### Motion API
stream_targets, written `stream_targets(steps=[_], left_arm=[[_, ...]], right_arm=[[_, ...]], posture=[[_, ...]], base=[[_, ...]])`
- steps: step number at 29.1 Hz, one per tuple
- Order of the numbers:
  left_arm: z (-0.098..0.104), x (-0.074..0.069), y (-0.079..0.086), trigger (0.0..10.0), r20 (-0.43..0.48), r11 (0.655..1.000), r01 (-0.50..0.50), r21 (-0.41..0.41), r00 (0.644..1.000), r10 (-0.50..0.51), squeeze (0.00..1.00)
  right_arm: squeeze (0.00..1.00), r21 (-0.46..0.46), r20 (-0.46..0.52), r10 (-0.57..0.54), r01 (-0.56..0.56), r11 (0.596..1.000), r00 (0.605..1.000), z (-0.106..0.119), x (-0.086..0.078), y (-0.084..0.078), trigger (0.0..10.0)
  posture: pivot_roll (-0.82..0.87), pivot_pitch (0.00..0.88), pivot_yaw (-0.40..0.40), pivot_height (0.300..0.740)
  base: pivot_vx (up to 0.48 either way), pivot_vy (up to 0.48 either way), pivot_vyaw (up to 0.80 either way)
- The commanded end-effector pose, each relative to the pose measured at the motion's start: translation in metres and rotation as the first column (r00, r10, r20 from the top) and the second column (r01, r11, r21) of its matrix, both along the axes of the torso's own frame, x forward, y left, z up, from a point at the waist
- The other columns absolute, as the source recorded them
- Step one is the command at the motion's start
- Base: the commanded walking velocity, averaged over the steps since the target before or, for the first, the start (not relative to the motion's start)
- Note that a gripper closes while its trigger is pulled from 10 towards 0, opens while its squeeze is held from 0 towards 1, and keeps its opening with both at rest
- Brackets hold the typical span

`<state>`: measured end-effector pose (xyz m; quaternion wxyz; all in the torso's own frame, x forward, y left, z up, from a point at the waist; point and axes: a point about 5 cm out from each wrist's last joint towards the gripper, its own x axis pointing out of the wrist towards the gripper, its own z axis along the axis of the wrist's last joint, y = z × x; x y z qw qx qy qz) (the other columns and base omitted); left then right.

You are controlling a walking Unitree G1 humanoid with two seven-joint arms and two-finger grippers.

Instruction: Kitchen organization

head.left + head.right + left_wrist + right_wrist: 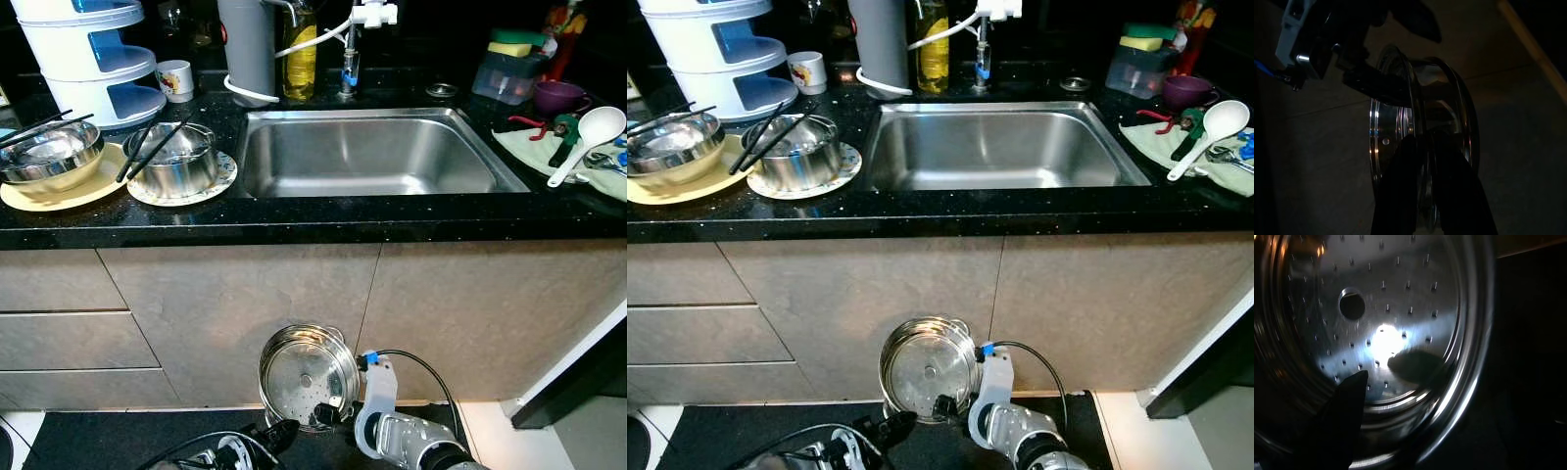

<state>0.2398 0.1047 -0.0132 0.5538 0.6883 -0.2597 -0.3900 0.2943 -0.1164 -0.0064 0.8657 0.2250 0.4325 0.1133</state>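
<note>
A stainless steamer pot (309, 377) with a perforated bottom hangs tilted on its side, low in front of the cabinet below the sink. My right gripper (331, 415) is open around its lower right rim. One of its fingers (1347, 421) lies inside the pot, over the perforated bottom (1386, 308). My left gripper (284, 429) meets the pot's lower left edge. In the left wrist view its fingers (1400, 196) straddle the rim (1427, 147) closely.
Above is a black counter with a steel sink (372, 191). Two steel bowls (176, 157) with chopsticks sit on plates at the left, beside a white tiered rack (93, 59) and a mug (176, 80). A white ladle (588, 137), tools and a purple cup (558, 96) lie at the right.
</note>
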Motion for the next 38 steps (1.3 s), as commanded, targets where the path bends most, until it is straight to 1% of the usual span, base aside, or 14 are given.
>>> stream_targets(steps=[1,7,8,9,22,28,30,31,32,33,38], left_arm=[[-0.0009,-0.0017,0.0000,10.0,0.007,1.000,0.022,0.003,1.000,-0.022,0.00],[-0.0013,-0.0018,-0.0009,10.0,0.021,0.999,0.033,0.001,0.999,-0.033,0.00],[-0.0014,-0.0018,-0.0011,10.0,0.025,0.999,0.037,0.000,0.999,-0.037,0.00],[-0.0016,-0.0016,-0.0011,10.0,0.030,0.999,0.040,0.000,0.999,-0.040,0.00],[-0.0046,-0.0015,0.0002,10.0,0.032,0.999,0.045,0.020,0.998,-0.046,0.00],[-0.0068,-0.0004,0.0028,10.0,0.012,1.000,0.006,0.022,1.000,-0.007,0.00],[-0.0071,0.0000,0.0036,10.0,-0.017,1.000,-0.010,0.017,1.000,0.010,0.00],[-0.0061,0.0011,0.0040,10.0,-0.044,1.000,-0.023,0.003,0.999,0.023,1.00],[-0.0034,0.0033,0.0040,10.0,-0.066,0.999,-0.032,-0.020,0.997,0.031,1.00],[-0.0022,0.0042,0.0038,10.0,-0.066,0.999,-0.032,-0.027,0.997,0.030,1.00],[0.0003,0.0062,0.0030,10.0,-0.059,0.999,-0.023,-0.033,0.998,0.021,1.00]], right_arm=[[0.00,0.004,-0.025,-0.012,0.012,1.000,1.000,-0.0024,-0.0025,0.0000,10.0],[0.00,-0.010,-0.031,-0.029,0.028,1.000,0.999,-0.0036,-0.0030,-0.0021,10.0],[0.00,-0.008,-0.034,-0.036,0.036,0.999,0.999,-0.0040,-0.0033,-0.0025,6.4],[0.00,-0.005,-0.037,-0.043,0.043,0.999,0.998,-0.0043,-0.0036,-0.0026,0.0],[0.00,-0.001,-0.041,-0.066,0.066,0.998,0.997,-0.0049,-0.0040,-0.0039,0.0],[0.00,0.016,-0.045,-0.088,0.089,0.996,0.995,-0.0045,-0.0035,-0.0025,0.0],[0.00,0.019,-0.046,-0.089,0.090,0.996,0.995,-0.0044,-0.0034,-0.0018,0.0],[0.00,0.020,-0.046,-0.089,0.090,0.996,0.995,-0.0044,-0.0034,-0.0014,0.0],[0.00,0.021,-0.047,-0.091,0.092,0.996,0.995,-0.0043,-0.0034,-0.0009,0.0],[0.00,0.022,-0.047,-0.091,0.092,0.996,0.995,-0.0043,-0.0034,-0.0008,0.0],[0.00,0.022,-0.049,-0.092,0.093,0.995,0.995,-0.0044,-0.0034,-0.0005,0.0]], posture=[[-0.08,0.129,0.005,0.740],[-0.08,0.126,0.006,0.740],[-0.08,0.126,0.006,0.740],[-0.08,0.126,0.006,0.740],[-0.08,0.116,-0.001,0.740],[-0.08,0.117,-0.001,0.740],[-0.08,0.117,-0.001,0.740],[-0.08,0.117,-0.002,0.740],[-0.08,0.117,-0.002,0.740],[-0.08,0.117,-0.002,0.740],[-0.08,0.119,-0.002,0.740]], base=[[0.000,0.000,0.00],[0.000,0.000,0.00],[0.000,0.000,0.00],[0.000,0.000,0.00],[0.000,0.000,0.00],[0.000,0.000,0.00],[0.000,0.000,0.00],[0.000,0.000,0.00],[0.000,0.000,0.00],[0.000,0.000,0.00],[0.000,0.000,0.00]])
